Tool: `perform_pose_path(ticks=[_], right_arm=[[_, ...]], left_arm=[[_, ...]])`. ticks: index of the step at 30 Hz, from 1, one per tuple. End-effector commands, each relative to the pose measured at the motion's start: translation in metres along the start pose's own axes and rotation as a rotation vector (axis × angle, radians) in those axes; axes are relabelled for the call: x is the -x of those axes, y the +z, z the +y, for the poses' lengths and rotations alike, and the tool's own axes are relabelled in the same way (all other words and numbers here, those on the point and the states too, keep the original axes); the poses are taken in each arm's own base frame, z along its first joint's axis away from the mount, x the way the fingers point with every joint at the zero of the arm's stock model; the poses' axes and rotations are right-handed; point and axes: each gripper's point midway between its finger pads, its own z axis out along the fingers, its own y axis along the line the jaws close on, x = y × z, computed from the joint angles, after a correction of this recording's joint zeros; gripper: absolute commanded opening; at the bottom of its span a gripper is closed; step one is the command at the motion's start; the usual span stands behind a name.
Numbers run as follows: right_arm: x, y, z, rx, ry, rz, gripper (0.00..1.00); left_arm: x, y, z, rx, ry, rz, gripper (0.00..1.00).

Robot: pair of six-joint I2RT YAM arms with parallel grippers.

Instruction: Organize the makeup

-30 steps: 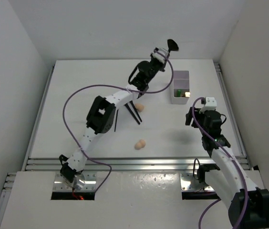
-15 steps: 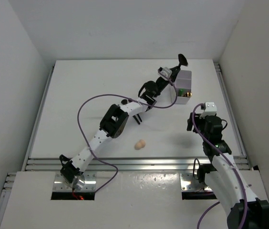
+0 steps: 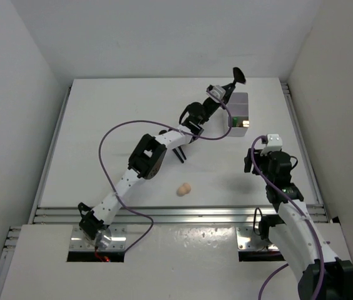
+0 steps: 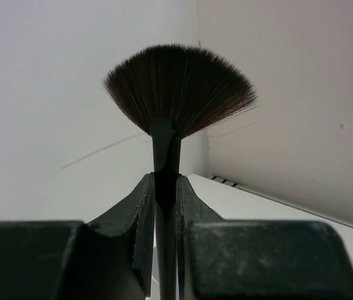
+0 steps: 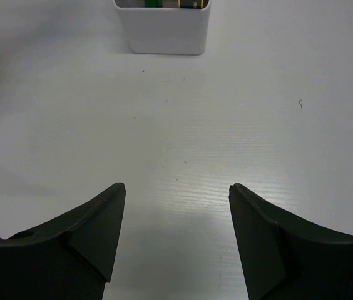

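Left end effector [image 4: 166, 195] is clamped tight on the thin handle of a black fan brush [image 4: 179, 90], bristles pointing up. In the overhead view it hangs right over the white box [image 3: 239, 107] at the far right of the tabletop [image 3: 101, 125]. Right end effector [image 5: 176, 215] is wide open with nothing in it, low over the tabletop and facing the box from the near side. The box already has green tubes [image 5: 154, 3] in it. One peach sponge [image 3: 185, 188] sits loose near the middle of the tabletop's front edge, and a couple of black sticks [image 3: 179, 154] lie just beside the left arm.

What worries me: I can't see the bottom end of the handle in any view, so no idea if it's lined up with a free compartment. If it comes down on the rim or on top of the tubes, that box looks light enough to tip or skid. Also the grip is on a skinny handle — it could pivot between the fingers and go in crooked, or just land outside the box.
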Motion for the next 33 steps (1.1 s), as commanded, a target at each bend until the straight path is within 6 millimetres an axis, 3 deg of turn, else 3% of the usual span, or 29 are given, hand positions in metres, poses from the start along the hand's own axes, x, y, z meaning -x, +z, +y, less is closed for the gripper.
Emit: perform_pose_path(ticks=[1,4,8,10,11,17,20,24,28,29,33], right_arm=[[0.026,-0.001,0.003,0.018,-0.017,-0.059,0.68],[0.024,-0.003,0.002,0.019,-0.032,-0.035,0.68],[0.022,-0.004,0.001,0.016,-0.065,-0.020,0.68],[0.021,-0.004,0.000,0.012,-0.063,-0.011,0.68],[0.020,-0.004,0.001,0.018,-0.065,-0.005,0.67],[0.021,-0.003,0.001,0.023,-0.081,-0.002,0.67],[0.026,-0.003,0.001,0.023,-0.088,-0.008,0.67],[0.030,-0.003,0.000,0.020,-0.100,-0.013,0.67],[0.024,-0.004,-0.003,0.012,-0.121,0.006,0.67],[0.024,-0.005,-0.009,-0.007,-0.121,0.003,0.67],[0.020,-0.007,-0.004,0.014,-0.154,0.010,0.67]], left_arm=[[0.065,0.020,-0.005,-0.072,-0.001,-0.104,0.00],[0.062,0.017,-0.028,-0.118,-0.075,-0.093,0.00],[0.067,0.017,-0.030,-0.121,-0.137,-0.098,0.00],[0.080,0.020,-0.034,-0.147,-0.130,-0.126,0.00],[0.081,0.020,-0.042,-0.166,-0.135,-0.127,0.00],[0.080,0.017,-0.042,-0.156,-0.164,-0.135,0.00],[0.094,0.020,-0.045,-0.181,-0.159,-0.154,0.00],[0.077,0.017,-0.041,-0.165,-0.101,-0.117,0.00],[0.036,0.002,-0.035,-0.113,-0.075,-0.073,0.00],[0.017,-0.006,-0.033,-0.095,-0.068,-0.054,0.00],[-0.014,-0.021,-0.029,-0.057,-0.065,-0.011,0.00]])
